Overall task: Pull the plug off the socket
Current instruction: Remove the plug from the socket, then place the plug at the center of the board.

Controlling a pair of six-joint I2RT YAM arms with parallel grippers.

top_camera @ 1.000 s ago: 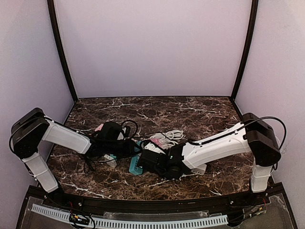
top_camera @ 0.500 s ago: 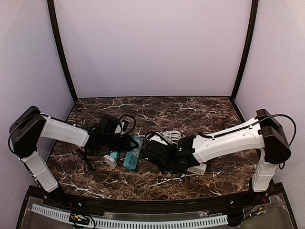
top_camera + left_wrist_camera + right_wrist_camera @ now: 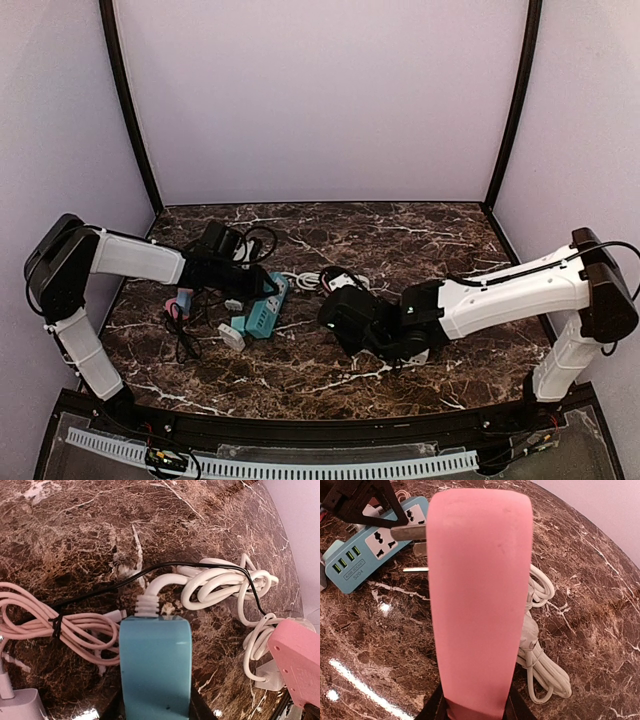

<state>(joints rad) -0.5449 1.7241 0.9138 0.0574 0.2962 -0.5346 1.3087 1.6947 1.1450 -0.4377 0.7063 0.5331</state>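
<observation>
The socket is a teal power strip [image 3: 262, 312] lying on the marble. My left gripper [image 3: 258, 288] is shut on its cord end, which fills the bottom of the left wrist view as a teal block [image 3: 155, 665] in my left gripper [image 3: 155, 707]. The plug is a pink body [image 3: 477, 595] with bare metal prongs [image 3: 412, 532] pointing at the strip's outlets [image 3: 375, 547] across a small gap. My right gripper [image 3: 474, 706] is shut on its base. In the top view my right gripper [image 3: 335, 305] sits just right of the strip.
A coiled white cord [image 3: 540, 650] lies under the plug, and the same coil [image 3: 225, 582] shows ahead of the strip. A bundled pink cable [image 3: 45, 622] and a white charger [image 3: 232, 336] lie to the left. A thin black wire [image 3: 150, 572] crosses the marble.
The two arms drew apart. The left gripper carried the teal strip back and left, the right gripper moved right with the pink plug, and the prongs now stand out of the socket.
</observation>
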